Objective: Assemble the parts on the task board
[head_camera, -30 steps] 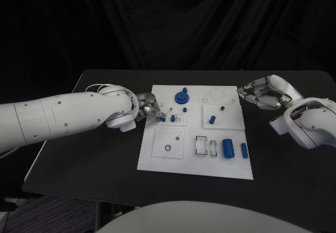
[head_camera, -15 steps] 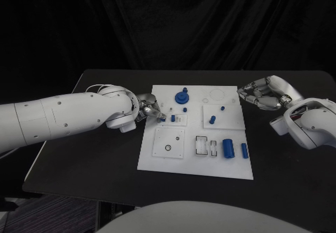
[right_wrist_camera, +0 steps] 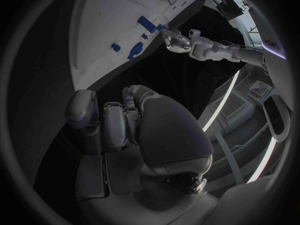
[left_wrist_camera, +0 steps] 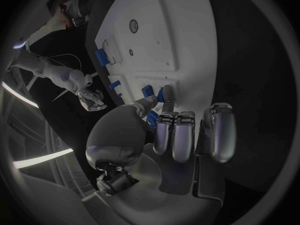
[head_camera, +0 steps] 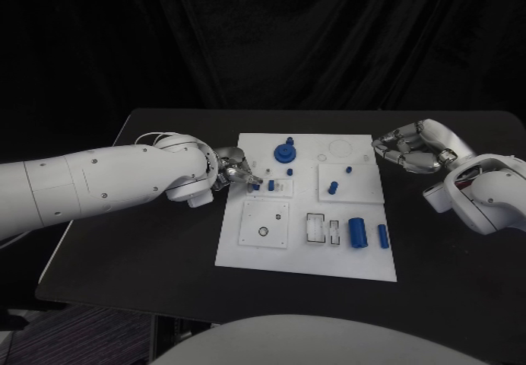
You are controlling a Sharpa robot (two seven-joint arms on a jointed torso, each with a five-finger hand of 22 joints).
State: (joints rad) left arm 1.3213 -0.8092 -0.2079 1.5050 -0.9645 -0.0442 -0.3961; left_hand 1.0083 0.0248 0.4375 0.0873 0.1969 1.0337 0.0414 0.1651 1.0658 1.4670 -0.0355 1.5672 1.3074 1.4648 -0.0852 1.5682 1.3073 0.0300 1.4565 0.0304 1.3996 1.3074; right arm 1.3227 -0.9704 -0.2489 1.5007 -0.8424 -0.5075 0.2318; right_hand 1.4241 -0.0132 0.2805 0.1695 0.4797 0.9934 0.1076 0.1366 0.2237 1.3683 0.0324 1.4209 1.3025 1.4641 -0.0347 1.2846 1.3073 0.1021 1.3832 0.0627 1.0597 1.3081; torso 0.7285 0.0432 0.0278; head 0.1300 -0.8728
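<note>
The white task board (head_camera: 312, 258) lies in the middle of the black table. My left hand (head_camera: 232, 169) is at the board's left edge, and its thumb and a finger pinch a small blue peg (head_camera: 255, 185) (left_wrist_camera: 161, 94) beside another peg (head_camera: 270, 185) standing in a small oblong plate. My right hand (head_camera: 412, 148) (right_wrist_camera: 119, 120) hovers off the board's far right corner with its fingers curled in and nothing in them. On the board are a blue round gear (head_camera: 285, 154), two short pegs (head_camera: 332, 185), a large blue cylinder (head_camera: 356, 230) and a thinner one (head_camera: 382, 236).
A square plate with a ring hole (head_camera: 265, 224) and a slotted block (head_camera: 315, 228) sit on the board's near half. Bare black table (head_camera: 143, 251) surrounds the board on the left and front. A dark curtain hangs behind the table.
</note>
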